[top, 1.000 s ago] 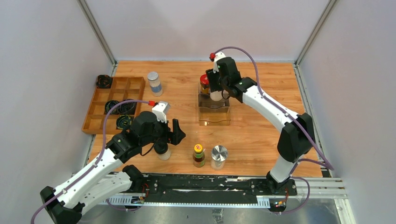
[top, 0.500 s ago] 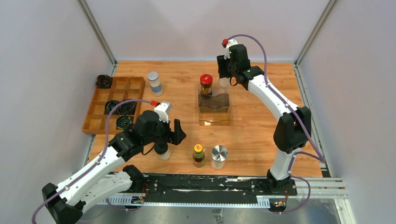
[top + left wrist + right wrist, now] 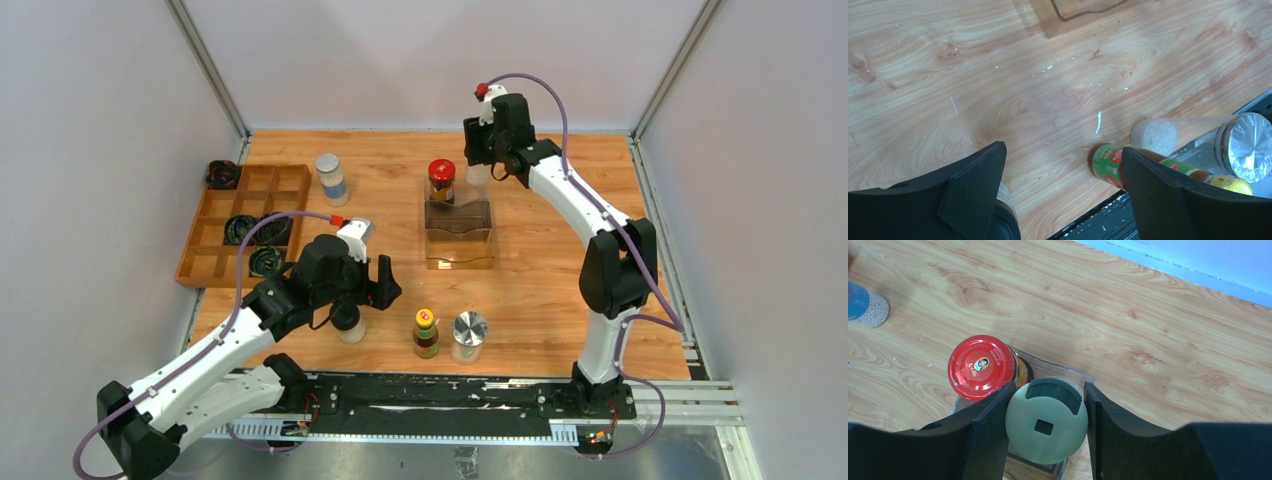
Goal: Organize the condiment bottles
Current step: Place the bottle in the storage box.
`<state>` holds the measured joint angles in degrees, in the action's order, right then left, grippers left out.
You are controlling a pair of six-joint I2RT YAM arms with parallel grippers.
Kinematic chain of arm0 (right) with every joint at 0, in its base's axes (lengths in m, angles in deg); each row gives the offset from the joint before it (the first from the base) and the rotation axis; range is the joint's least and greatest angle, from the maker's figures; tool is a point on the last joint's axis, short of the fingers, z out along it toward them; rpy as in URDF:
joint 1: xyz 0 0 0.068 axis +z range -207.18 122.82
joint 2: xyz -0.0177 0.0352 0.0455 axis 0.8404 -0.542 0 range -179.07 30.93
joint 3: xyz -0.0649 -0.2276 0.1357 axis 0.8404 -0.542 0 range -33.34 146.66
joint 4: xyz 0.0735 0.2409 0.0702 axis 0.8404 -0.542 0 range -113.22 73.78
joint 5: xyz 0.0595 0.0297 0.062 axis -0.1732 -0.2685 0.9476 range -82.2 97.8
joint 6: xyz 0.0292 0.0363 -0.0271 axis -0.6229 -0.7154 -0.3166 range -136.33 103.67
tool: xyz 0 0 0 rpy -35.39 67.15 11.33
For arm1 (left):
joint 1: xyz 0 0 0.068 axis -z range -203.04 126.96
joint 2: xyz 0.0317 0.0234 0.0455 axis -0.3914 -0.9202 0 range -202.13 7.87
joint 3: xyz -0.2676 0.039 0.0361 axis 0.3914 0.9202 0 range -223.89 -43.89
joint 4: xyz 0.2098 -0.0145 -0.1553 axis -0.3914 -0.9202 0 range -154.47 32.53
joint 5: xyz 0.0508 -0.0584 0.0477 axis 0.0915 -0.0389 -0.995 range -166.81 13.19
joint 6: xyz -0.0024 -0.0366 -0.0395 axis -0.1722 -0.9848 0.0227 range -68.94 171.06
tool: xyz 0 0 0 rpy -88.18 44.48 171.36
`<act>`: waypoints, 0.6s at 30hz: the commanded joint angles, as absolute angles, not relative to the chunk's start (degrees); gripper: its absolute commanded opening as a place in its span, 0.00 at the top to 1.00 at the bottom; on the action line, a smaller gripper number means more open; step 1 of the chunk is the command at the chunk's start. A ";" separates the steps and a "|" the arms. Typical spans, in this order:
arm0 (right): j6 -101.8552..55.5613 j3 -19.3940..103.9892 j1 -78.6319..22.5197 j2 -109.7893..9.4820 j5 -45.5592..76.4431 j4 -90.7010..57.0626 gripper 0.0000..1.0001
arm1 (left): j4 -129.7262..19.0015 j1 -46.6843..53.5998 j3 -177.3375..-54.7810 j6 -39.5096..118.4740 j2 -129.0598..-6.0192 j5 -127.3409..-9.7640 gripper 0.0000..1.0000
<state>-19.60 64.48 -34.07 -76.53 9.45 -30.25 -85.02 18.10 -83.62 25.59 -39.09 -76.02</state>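
Between the fingers of the right gripper (image 3: 1049, 390) we see the pale-capped shaker (image 3: 1045, 427) clamped, above the clear bin (image 3: 1072, 373); the red-lidded jar (image 3: 980, 366) stands just beside one finger. Our left gripper (image 3: 1063, 152) is spread wide, holding nothing, over bare wood, with the black-capped jar (image 3: 349, 324) off to one side on the desk (image 3: 560, 290).

the wooden surface (image 3: 540, 280) was pale orange with a swirling grain and a few small white scuffs. a wooden compartment tray (image 3: 203, 262) lay flat along its left edge, with a black coiled bundle (image 3: 222, 174) in the tray's far left corner. a blue-labelled jar (image 3: 331, 179) stood upright just right of the tray's far end. a clear bin (image 3: 459, 262) sat near the middle. near the front edge stood a black-capped jar (image 3: 349, 322), a yellow-capped brown sauce bottle (image 3: 426, 333) and a silver-lidded jar (image 3: 468, 336), the last two just beside each other.
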 commanded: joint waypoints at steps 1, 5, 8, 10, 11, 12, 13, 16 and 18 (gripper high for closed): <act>-18.71 64.95 -34.78 -77.67 10.70 -27.06 0.54 | -83.41 18.71 -83.00 26.54 -39.68 -76.46 0.08; -18.88 63.98 -34.79 -78.01 11.05 -26.14 0.54 | -83.08 18.71 -83.00 26.54 -40.03 -76.38 0.08; -18.88 63.34 -34.79 -78.38 11.14 -25.37 0.54 | -83.12 18.71 -83.00 26.45 -39.88 -76.37 0.08; -18.98 62.83 -34.75 -78.77 11.10 -24.76 0.54 | -83.49 18.71 -82.96 26.54 -39.58 -76.53 0.08; -19.12 62.77 -34.76 -78.97 11.14 -24.63 0.54 | -83.59 18.71 -82.92 26.58 -39.40 -76.62 0.08; -19.21 62.61 -34.77 -79.13 11.14 -24.33 0.54 | -83.78 18.71 -82.84 26.55 -39.24 -76.71 0.08; -19.25 62.45 -34.77 -79.30 11.17 -24.13 0.54 | -83.87 18.71 -82.75 26.62 -39.15 -76.72 0.08; -19.33 62.19 -34.74 -79.89 11.23 -23.65 0.54 | -83.90 18.71 -82.49 26.63 -39.00 -76.73 0.08; -19.43 62.05 -34.79 -80.34 11.16 -23.39 0.54 | -83.85 18.71 -82.39 26.69 -39.15 -76.71 0.08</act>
